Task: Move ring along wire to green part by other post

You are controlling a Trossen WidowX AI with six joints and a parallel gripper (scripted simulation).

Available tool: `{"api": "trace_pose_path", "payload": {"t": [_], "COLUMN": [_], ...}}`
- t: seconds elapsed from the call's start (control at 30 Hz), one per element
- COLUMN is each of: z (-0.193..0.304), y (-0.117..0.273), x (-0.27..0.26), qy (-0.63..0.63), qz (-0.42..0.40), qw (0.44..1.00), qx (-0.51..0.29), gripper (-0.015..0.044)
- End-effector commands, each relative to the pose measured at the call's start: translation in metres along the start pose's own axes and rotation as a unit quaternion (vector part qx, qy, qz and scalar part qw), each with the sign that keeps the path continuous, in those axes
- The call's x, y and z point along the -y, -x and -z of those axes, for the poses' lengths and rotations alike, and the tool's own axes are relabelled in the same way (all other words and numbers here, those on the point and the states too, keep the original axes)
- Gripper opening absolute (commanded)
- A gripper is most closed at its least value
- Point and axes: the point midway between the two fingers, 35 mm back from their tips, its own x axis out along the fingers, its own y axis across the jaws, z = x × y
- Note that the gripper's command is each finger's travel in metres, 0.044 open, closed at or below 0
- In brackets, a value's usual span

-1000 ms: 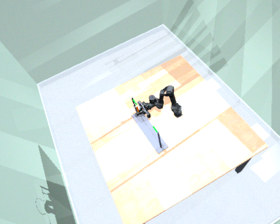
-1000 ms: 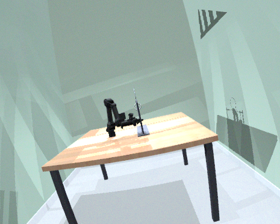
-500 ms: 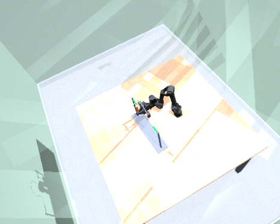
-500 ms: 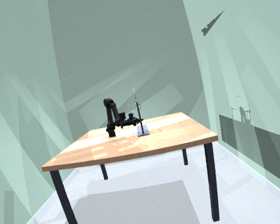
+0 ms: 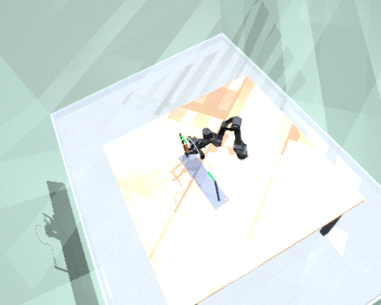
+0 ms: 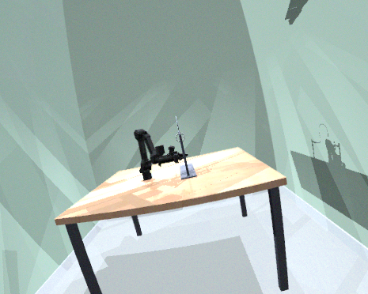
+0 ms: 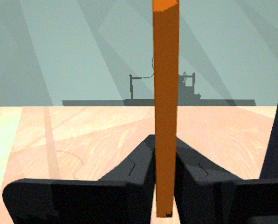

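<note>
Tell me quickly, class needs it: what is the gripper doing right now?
Gripper: closed on the upright orange handle of the ring, one dark finger pressed against each side.

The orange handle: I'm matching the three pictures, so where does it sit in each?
Top: orange handle, small sliver left of centre, at the arm's tip by the far post.
Exterior: too small to make out; only the ring shows on the wire.
Wrist: upright bar, centre, clamped in the gripper.
Shared landmark: the gripper.
</note>
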Motion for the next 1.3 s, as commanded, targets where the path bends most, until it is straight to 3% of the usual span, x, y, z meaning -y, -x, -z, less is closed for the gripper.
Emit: {"api": "trace_pose_path", "payload": {"t": [0.0, 1.27], "z": [-0.003, -0.003], "y": [0.000, 0.000], "x": [0.000, -0.010], "qy": [0.002, 0.001], "qz": [0.002, 0.002], "qw": [1.000, 1.000], "qx": [0.003, 0.002], "gripper": [-0.0150, -0.0150]}}
